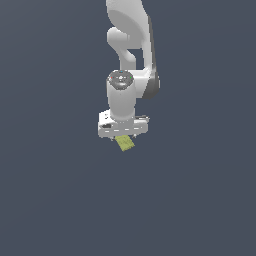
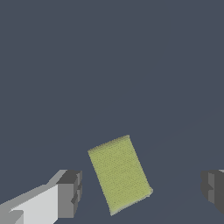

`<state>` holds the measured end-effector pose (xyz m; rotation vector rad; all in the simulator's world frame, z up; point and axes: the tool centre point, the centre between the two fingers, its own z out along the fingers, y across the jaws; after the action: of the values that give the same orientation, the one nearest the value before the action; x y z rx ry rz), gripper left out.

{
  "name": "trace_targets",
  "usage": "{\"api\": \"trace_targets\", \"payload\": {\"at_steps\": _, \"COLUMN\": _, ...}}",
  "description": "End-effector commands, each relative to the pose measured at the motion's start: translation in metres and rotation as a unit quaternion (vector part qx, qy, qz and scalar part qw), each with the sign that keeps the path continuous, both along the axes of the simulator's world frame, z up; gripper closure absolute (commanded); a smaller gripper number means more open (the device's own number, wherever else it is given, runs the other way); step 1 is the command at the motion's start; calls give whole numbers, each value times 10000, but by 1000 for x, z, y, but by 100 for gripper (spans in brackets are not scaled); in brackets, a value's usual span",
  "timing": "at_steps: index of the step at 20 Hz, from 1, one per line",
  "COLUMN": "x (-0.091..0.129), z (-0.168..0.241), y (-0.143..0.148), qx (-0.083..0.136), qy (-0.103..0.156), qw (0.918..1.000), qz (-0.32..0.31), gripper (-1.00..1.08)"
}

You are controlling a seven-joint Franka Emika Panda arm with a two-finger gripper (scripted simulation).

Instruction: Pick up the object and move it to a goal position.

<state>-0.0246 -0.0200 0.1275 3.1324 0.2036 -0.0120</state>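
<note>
The task looks to be at its opening stage: the grasp has not been made, and the lift and the carry to the goal are both left to do. No goal marker shows in either view, so where the block must end up cannot be told from here.

The yellow-green block [image 2: 120,174] lies flat on the dark table [image 1: 200,200]. In the exterior view it [image 1: 125,143] peeks out just below the white gripper [image 1: 123,134], on the near side of it, with most of its body in plain view and only its far edge at the hand. The arm stands upright above, wrist pointing straight down.

The gripper [image 2: 141,188] is wide open. In the wrist view the two dark fingertips [image 2: 70,192] stand well apart, one on each side of the block, with clear table showing between each pad and the block's long edges. Nothing is held and nothing is touched, as far as the pictures show. The block is much narrower than the gap, so there is room to spare. It sits turned at a slant to the line between the fingers, not square to them, and somewhat nearer to one finger than the other.

How high the fingertips hang above the table cannot be read with certainty. My judgement is that the gripper is low and roughly in place for closing, so lowering or a small turn of the wrist may still be needed before the squeeze.
</note>
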Motion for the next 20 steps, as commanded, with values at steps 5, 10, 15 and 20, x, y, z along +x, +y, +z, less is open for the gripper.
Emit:
{"api": "trace_targets", "payload": {"at_steps": 5, "x": -22, "z": -30, "y": -2, "qx": -6, "qy": -9, "qw": 9963, "qz": 858, "gripper": -92}}
{"api": "trace_targets", "payload": {"at_steps": 10, "x": -38, "z": -49, "y": -2, "qx": 2, "qy": -18, "qw": 9898, "qz": 1425, "gripper": -92}}
{"api": "trace_targets", "payload": {"at_steps": 15, "x": -49, "z": -61, "y": -1, "qx": 13, "qy": -27, "qw": 9835, "qz": 1808, "gripper": -92}}
{"api": "trace_targets", "payload": {"at_steps": 20, "x": -55, "z": -67, "y": -1, "qx": 21, "qy": -33, "qw": 9796, "qz": 2008, "gripper": -92}}
